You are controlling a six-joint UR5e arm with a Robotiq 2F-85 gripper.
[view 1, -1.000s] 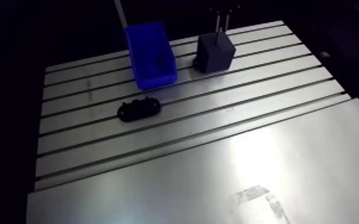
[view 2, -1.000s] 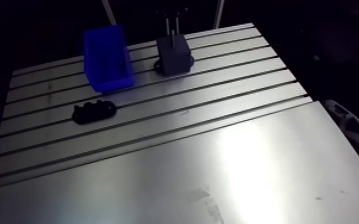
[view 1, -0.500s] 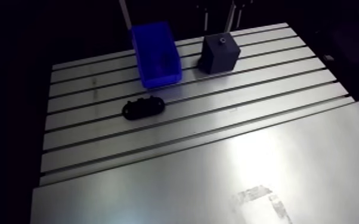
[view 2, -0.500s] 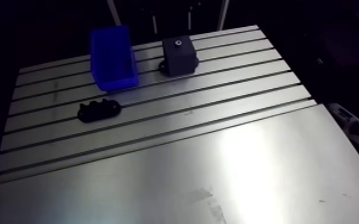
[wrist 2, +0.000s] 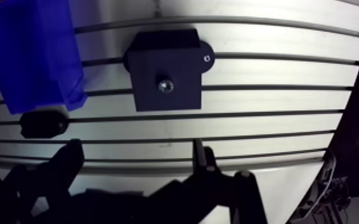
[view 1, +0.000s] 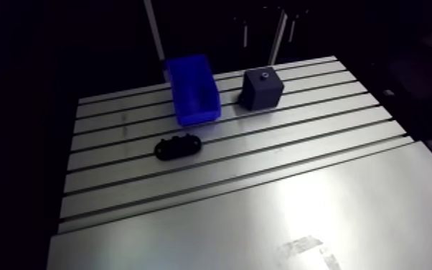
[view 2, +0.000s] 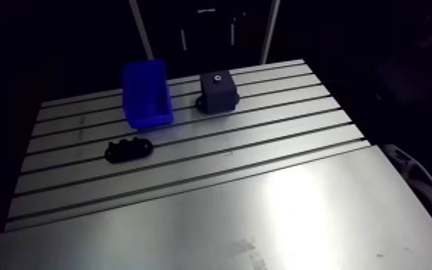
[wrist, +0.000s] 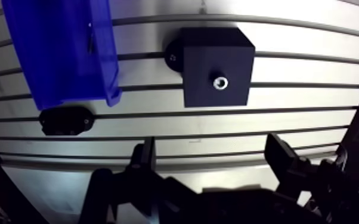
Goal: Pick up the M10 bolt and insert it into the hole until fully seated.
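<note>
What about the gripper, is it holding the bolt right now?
No, the gripper is open and empty, while the bolt shows as a shiny head seated in the top of the dark block ahead of it.

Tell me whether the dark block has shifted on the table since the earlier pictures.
No. The dark block keeps its gap from the blue bin on the table; only the camera moved.

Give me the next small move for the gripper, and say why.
Probably a short lift straight up, away from the block, then stop. The fingers are open with nothing between them, and the bolt seems to be in already: a shiny head shows in the block's top hole, ahead of the gripper. Whether it is fully seated cannot be told from here.
</note>
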